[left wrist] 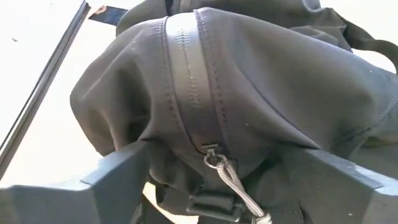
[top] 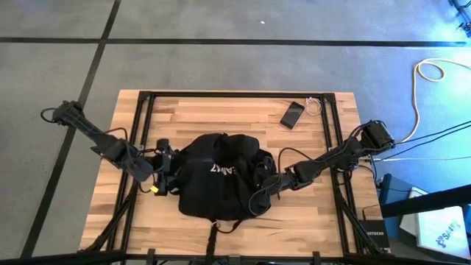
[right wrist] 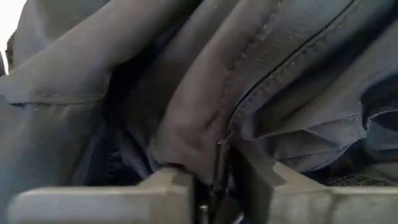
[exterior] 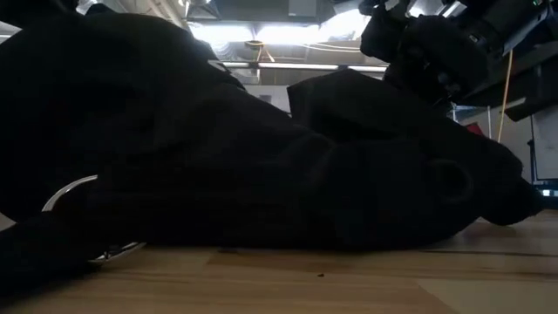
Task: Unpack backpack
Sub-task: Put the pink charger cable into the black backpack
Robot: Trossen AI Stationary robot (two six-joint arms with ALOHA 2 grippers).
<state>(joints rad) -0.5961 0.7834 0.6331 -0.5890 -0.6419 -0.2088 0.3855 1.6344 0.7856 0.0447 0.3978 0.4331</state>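
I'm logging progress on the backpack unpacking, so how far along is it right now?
Early stage. Nothing unpacked shows beside the backpack; a phone lies apart near the table's far edge. In hand: the left gripper is open around the zippered end, the zipper pull between its fingers, that zipper stretch closed; the right gripper pinches a fabric fold on the other side. Left: opening it and taking contents out.

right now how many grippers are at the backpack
2. The left gripper is at the backpack's left edge, open around its closed zipper. The right gripper is at its right edge, pinching a fabric fold.
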